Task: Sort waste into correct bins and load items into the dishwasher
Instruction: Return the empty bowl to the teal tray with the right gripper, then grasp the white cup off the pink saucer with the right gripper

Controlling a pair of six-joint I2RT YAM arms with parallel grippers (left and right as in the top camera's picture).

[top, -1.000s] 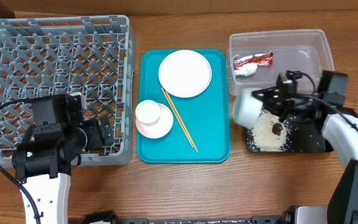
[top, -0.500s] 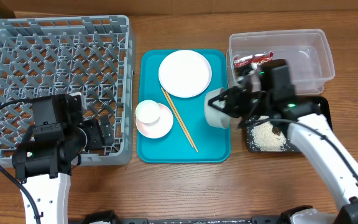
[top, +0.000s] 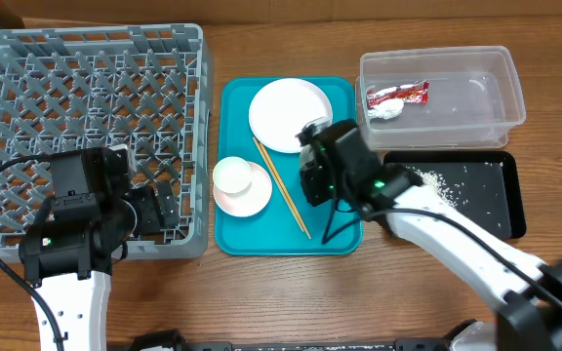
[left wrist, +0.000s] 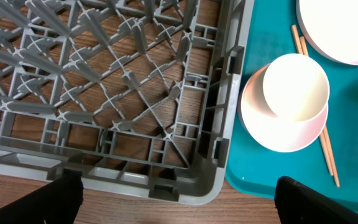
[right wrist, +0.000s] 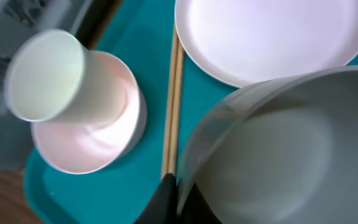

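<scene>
Your right pincer [right wrist: 176,202] is closed tight on the rim of the pale, smooth-walled bowl [right wrist: 278,155], with a dark finger pressed to the outside edge. The bowl hangs tilted above the right half of the teal tray [top: 344,229], and its round hollow fills much of the wrist view. Your left pincer [left wrist: 182,202] stands spread wide with nothing between its fingers, over the near right corner of the grey dish rack [top: 86,88]. The rack is a square plastic lattice with openwork walls, sitting at the left end of the wooden surface [top: 408,292].

On the teal tray, the flat round white plate [top: 291,115] lies at the far edge. The pale pink saucer [top: 247,198] lies by the tray's left edge, toward the near side. The small white cup [top: 232,175], a plain cylinder, sits on it. The two thin wooden chopsticks [top: 281,185] lie side by side, slanting from below the plate toward the tray's near edge, just right of the saucer.

At the far right corner of the surface is the clear tub [top: 496,88], rectangular with a rounded rim. In its left end lie the crinkled red-and-white wrapper [top: 398,94] and, touching it, the small white tissue wad [top: 385,111]. Just beside the tub on its near side, the shallow black tray [top: 486,210] has loose white rice grains [top: 432,180] scattered over its left part.
</scene>
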